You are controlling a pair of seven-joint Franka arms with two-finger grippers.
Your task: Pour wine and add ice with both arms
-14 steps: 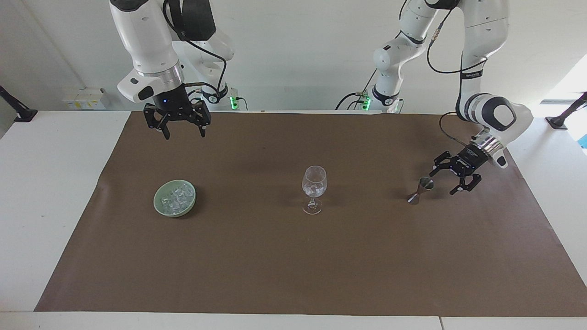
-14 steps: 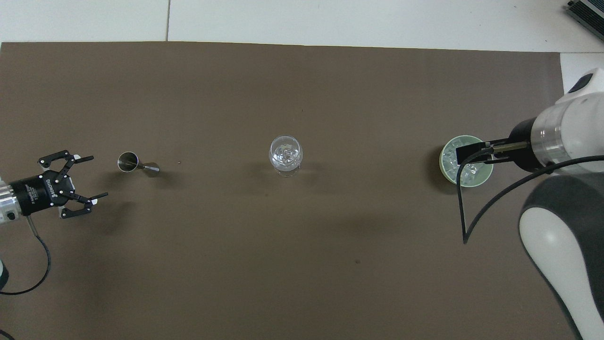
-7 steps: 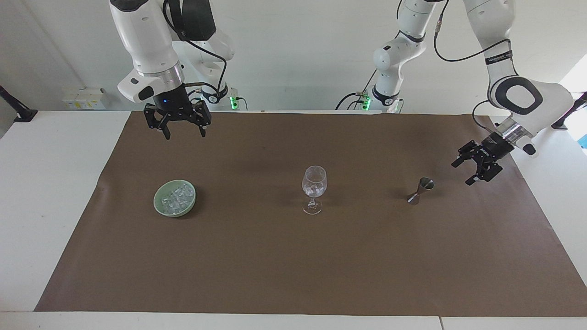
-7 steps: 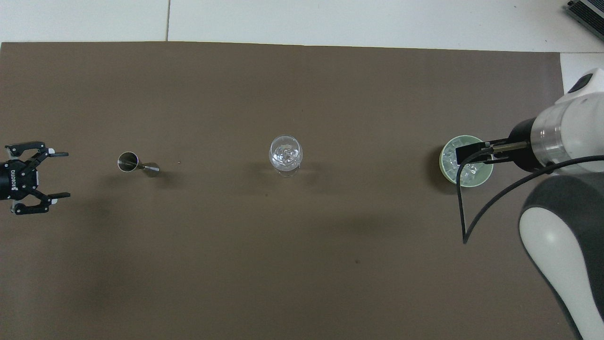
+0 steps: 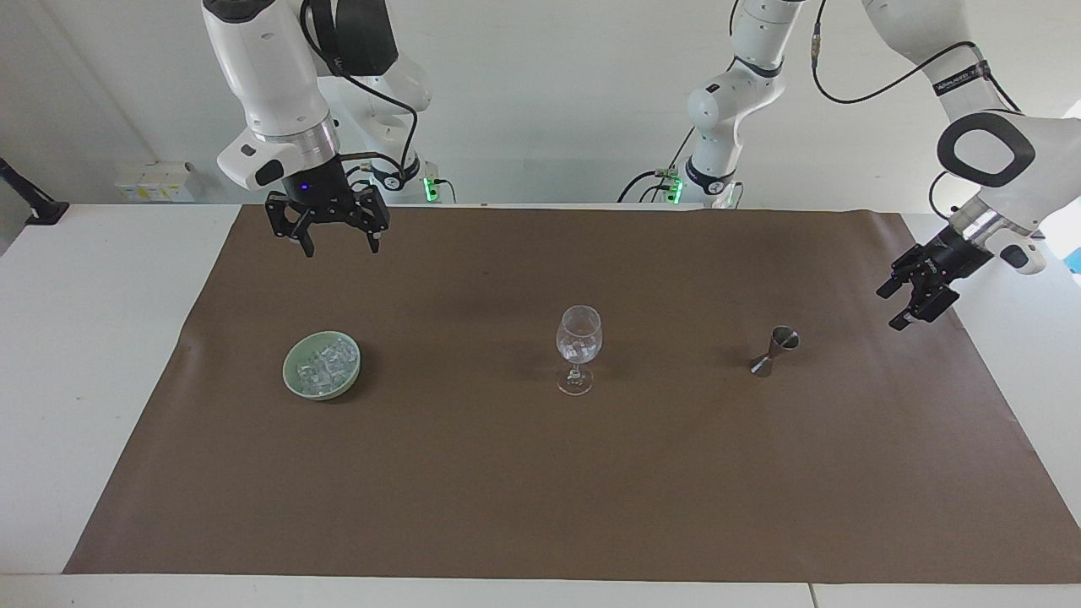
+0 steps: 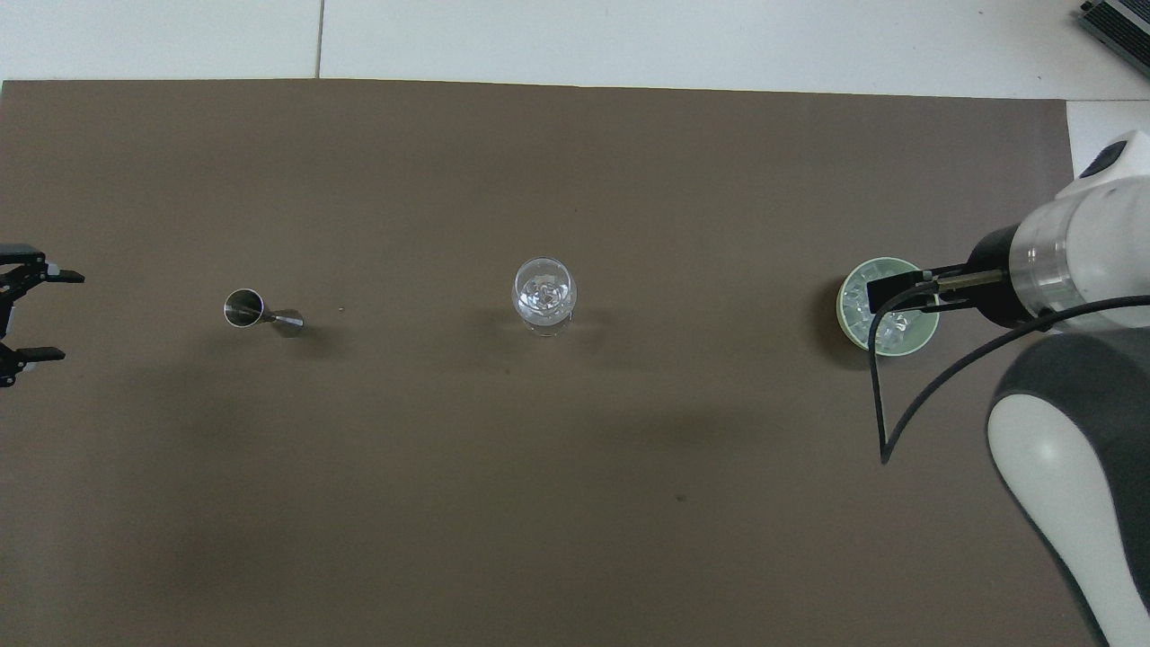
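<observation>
1. Jaws on both grippers are spread wide, nothing held in either.
2. Left gripper is up in the air over the edge of the brown mat at the left arm's end of the bench. It is tilted, fingers aimed down toward the mat. In the overhead view only its fingertips show at the frame edge.
3. Right gripper hangs pointing straight down over the mat, at the right arm's end, high above the green bowl. It is clear of the bowl.
4. Ice: most cubes sit in the green bowl on the mat toward the right arm's end. A few clear cubes also show inside the wine glass.
5. Wine glass stands upright near the middle of the mat, well apart from both grippers.
6. Metal measuring cup, double-ended, stands on the mat between the glass and the left gripper, leaning in both views. Nothing touches it.
7. Bowl, glass and measuring cup stand in a rough row across the mat, each well apart from the next.
</observation>
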